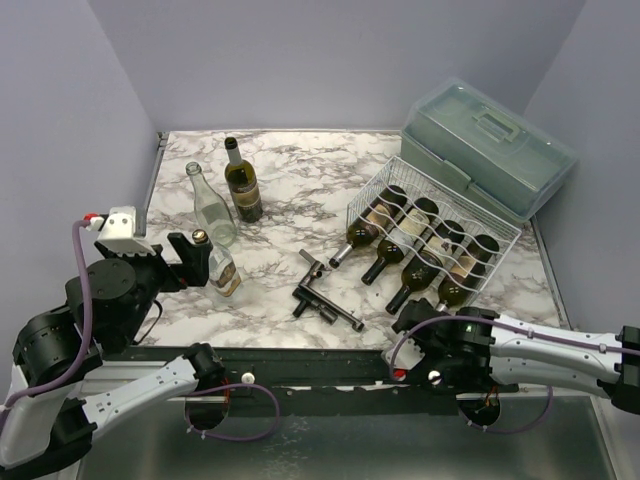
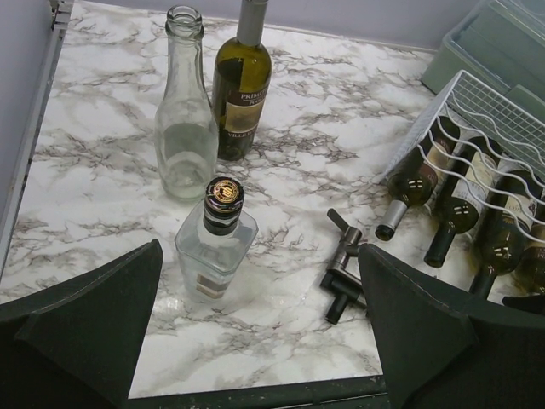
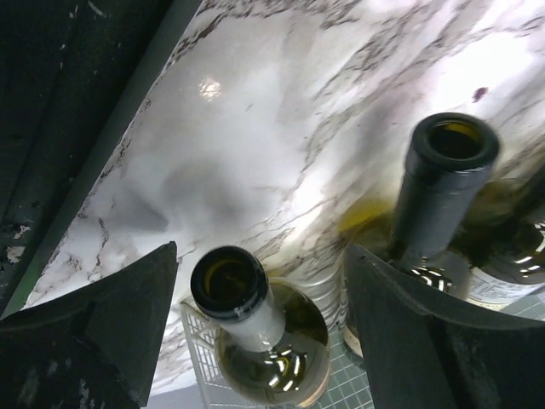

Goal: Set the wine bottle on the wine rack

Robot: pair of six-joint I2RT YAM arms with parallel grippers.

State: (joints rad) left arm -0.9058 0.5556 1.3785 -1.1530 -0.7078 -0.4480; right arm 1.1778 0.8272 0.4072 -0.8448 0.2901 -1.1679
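The white wire wine rack [image 1: 500, 238] stands at the right of the marble table, with several dark wine bottles lying in its cradles, necks toward me. The nearest, rightmost wine bottle [image 1: 456, 287] lies in the end cradle. Its open neck [image 3: 230, 288] sits between the fingers of my right gripper [image 3: 260, 256], which is open, with gaps on both sides. A neighbouring bottle's neck [image 3: 447, 170] shows beyond the right finger. My left gripper [image 2: 260, 251] hangs open over the table's near left, short of a small clear bottle [image 2: 217, 251].
An upright dark wine bottle [image 1: 242, 182] and a tall clear bottle [image 1: 212, 205] stand at the back left. A metal corkscrew tool [image 1: 322, 297] lies mid-table. A grey-green lidded plastic box [image 1: 490, 148] sits behind the rack. Walls enclose the table.
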